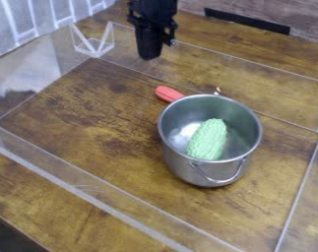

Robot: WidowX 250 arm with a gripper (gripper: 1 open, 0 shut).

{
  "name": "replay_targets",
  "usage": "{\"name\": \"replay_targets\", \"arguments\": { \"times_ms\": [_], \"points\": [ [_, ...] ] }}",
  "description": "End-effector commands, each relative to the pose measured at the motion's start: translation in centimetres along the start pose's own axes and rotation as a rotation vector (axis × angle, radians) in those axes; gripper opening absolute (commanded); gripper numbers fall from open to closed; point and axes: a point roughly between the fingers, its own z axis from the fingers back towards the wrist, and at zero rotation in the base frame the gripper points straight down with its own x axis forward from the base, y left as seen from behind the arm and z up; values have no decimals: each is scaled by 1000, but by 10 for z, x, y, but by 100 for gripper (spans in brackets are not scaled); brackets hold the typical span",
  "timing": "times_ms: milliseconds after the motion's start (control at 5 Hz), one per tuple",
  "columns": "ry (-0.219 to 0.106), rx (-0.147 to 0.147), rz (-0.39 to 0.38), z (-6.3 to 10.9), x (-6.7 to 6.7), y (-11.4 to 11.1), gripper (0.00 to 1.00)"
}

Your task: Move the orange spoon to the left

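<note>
The orange spoon [166, 94] lies on the wooden table against the far left rim of the steel pot [188, 157]. Only its red-orange end shows; I cannot make out its metal bowl. My gripper [150, 53] hangs above the table, behind the spoon and a little to its left, pointing straight down. Its black fingers are pressed together and I see nothing between them. A clear gap separates the fingertips from the spoon.
A green knobbly object [209, 139] lies inside the pot. A low clear plastic wall [69, 167] borders the work area on the left and front. A clear stand [93, 39] sits at the back left. Bare wood lies left of the spoon.
</note>
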Motion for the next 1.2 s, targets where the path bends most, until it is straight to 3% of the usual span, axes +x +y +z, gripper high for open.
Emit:
{"name": "replay_targets", "arguments": {
  "times_ms": [0, 200, 600, 1000],
  "points": [
    [-124, 53, -3, 50, 1, 8, 100],
    [-125, 33, -13, 39, -2, 8, 100],
    [-118, -14, -28, 13, 7, 8, 100],
    [-115, -63, -61, -29, 13, 6, 100]
  ]
}}
